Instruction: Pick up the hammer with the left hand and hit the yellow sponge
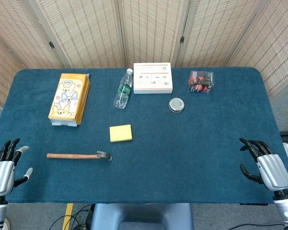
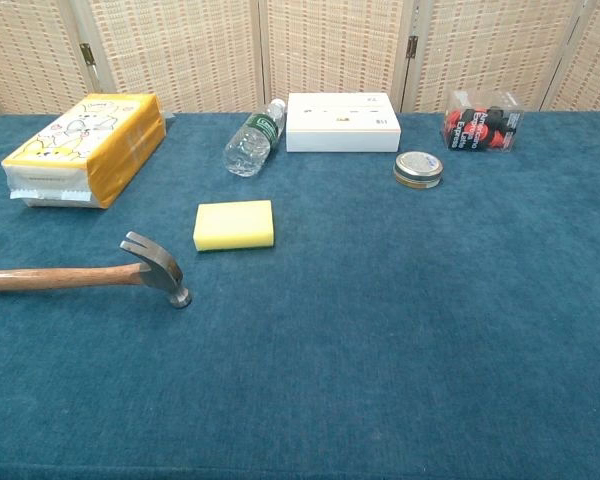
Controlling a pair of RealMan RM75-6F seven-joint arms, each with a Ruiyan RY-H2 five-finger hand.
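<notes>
The silver left hand (image 1: 4, 167) is hovering at the table's near left corner, fingers spread, holding nothing; the matching right hand (image 1: 266, 167) is idling open opposite. Just beyond, the wooden-handled steel claw hammer (image 1: 79, 155) is lying flat, handle pointing left. Gripping mid-handle looks best, since the yellow rectangular sponge (image 1: 121, 132) is sitting near, behind the head.
</notes>
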